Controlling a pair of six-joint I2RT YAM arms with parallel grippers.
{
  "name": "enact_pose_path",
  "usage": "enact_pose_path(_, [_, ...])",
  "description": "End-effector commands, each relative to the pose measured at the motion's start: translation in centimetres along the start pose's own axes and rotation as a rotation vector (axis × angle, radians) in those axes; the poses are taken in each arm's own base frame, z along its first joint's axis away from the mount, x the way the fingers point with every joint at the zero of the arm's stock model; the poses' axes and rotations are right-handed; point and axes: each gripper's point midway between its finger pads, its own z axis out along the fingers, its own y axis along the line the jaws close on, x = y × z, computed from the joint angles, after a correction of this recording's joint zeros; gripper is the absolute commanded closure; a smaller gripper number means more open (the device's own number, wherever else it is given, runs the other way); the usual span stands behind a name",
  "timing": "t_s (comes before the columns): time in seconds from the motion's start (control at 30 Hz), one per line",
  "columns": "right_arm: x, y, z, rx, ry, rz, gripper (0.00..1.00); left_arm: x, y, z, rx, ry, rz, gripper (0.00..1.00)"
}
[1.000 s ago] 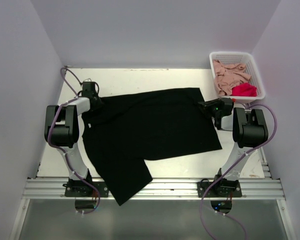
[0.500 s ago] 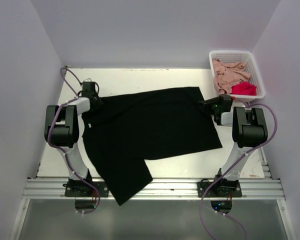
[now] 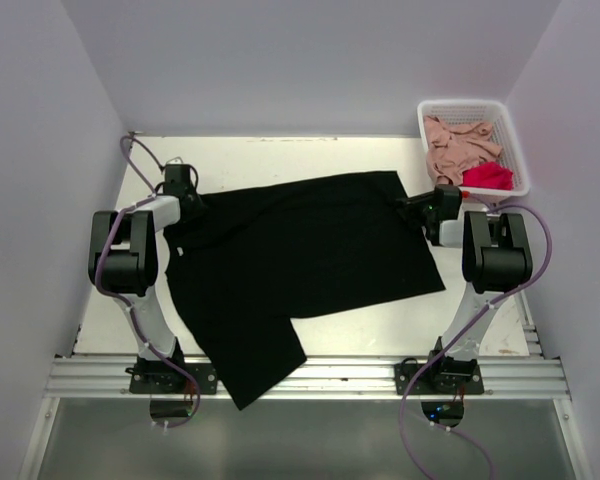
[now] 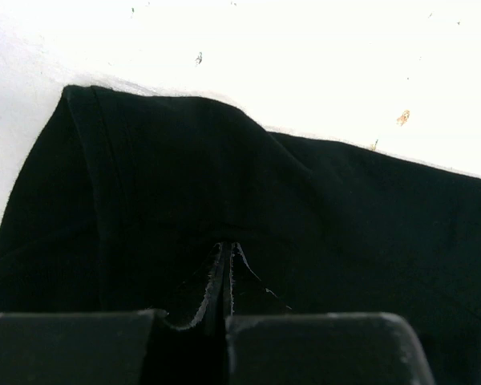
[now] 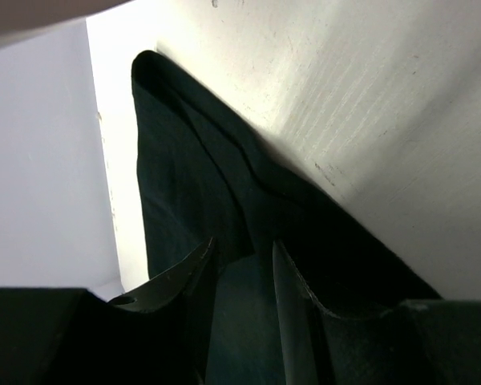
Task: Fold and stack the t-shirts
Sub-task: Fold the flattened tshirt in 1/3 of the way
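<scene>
Black t-shirt point(image 3: 300, 250) in left claw point(image 4: 227, 255)

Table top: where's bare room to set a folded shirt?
Widest: the white table strip between the large black cloth t-shirt and the back wall. Smaller: between its near hem and the right arm's base. Crowded: the centre, and the far-right corner by the white plastic lattice basket.

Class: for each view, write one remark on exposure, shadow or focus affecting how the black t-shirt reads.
Top external: even light, but the black t-shirt is a flat dark patch, folds barely showing. Left wrist: the table is blown out white, the shirt nearly featureless. Right wrist: light grades across the table; the right gripper shows mostly as silhouette.
</scene>
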Motion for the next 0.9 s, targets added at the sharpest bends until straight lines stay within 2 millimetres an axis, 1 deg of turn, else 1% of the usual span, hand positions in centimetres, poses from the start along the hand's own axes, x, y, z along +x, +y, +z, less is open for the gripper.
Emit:
enact_pose_path(0.0, [2.5, 6.4, -0.4, -0.257, 0.162, -0.243, 0.61, 2.7, 1.9, -0.3, -0.057, 0.077, 0.02, 1.0])
enact_pose_path(0.03, [2.4, 6.9, -1.1, -0.278, 0.156, -0.25, 0.61, 2.7, 2.5, -0.3, -0.087, 0.072, 0.025, 1.0])
enact_pose_path(0.1, [2.7, 7.5, -1.8, -0.303, 0.165, -0.259, 0.6, 2.5, 3.5, -0.6, -0.121, 0.07, 0.018, 1.0])
enact_pose_path(0.13, [2.7, 8.0, -2.4, -0.32, 0.161, -0.263, 0.6, 2.3, 4.0, -0.7, -0.135, 0.067, 0.01, 1.0])
enact_pose_path(0.17, [2.7, 8.1, -2.6, -0.327, 0.16, -0.268, 0.6, 1.6, 4.8, -0.9, -0.147, 0.054, -0.007, 1.0])
enact_pose_path(0.23, [2.9, 8.6, -3.2, -0.345, 0.168, -0.278, 0.59, 1.2, 5.9, -1.1, -0.175, 0.047, -0.019, 1.0])
enact_pose_path(0.27, [2.9, 8.8, -3.3, -0.35, 0.169, -0.284, 0.58, 0.9, 6.8, -1.3, -0.193, 0.049, -0.031, 1.0])
enact_pose_path(0.37, [2.9, 9.3, -3.6, -0.364, 0.174, -0.284, 0.58, 0.6, 8.6, -1.5, -0.237, 0.055, -0.048, 1.0])
enact_pose_path(0.47, [3.1, 9.7, -3.7, -0.379, 0.185, -0.288, 0.57, 0.3, 9.8, -1.6, -0.259, 0.052, -0.065, 1.0])
enact_pose_path(0.53, [3.2, 10.2, -3.6, -0.393, 0.196, -0.293, 0.57, 0.0, 10.1, -1.6, -0.26, 0.048, -0.074, 1.0])
enact_pose_path(0.6, [3.5, 10.2, -3.4, -0.399, 0.215, -0.292, 0.57, -0.2, 10.3, -1.5, -0.26, 0.048, -0.074, 1.0])
enact_pose_path(0.63, [3.7, 11.0, -3.4, -0.422, 0.225, -0.293, 0.57, -0.2, 10.2, -1.3, -0.256, 0.05, -0.074, 1.0])
enact_pose_path(0.67, [4.3, 11.4, -3.5, -0.442, 0.255, -0.294, 0.57, -0.2, 10.1, -1.3, -0.251, 0.048, -0.075, 1.0])
enact_pose_path(0.7, [4.7, 11.5, -3.2, -0.451, 0.27, -0.291, 0.57, -0.3, 10.0, -1.3, -0.243, 0.048, -0.076, 1.0])
enact_pose_path(0.73, [5.2, 12.7, -3.4, -0.486, 0.279, -0.304, 0.58, -0.2, 9.9, -1.2, -0.239, 0.051, -0.076, 1.0])
enact_pose_path(0.77, [5.9, 13.1, -3.4, -0.498, 0.299, -0.313, 0.57, -0.1, 9.9, -1.2, -0.235, 0.051, -0.078, 1.0])
enact_pose_path(0.8, [6.0, 13.5, -3.4, -0.505, 0.303, -0.317, 0.58, 0.0, 9.7, -1.1, -0.225, 0.054, -0.078, 1.0])
enact_pose_path(0.83, [8.4, 14.6, -3.7, -0.53, 0.347, -0.343, 0.57, -0.1, 9.6, -1.1, -0.219, 0.049, -0.078, 1.0])
enact_pose_path(0.87, [9.2, 15.0, -3.7, -0.537, 0.356, -0.37, 0.57, 0.0, 9.5, -1.1, -0.214, 0.05, -0.081, 1.0])
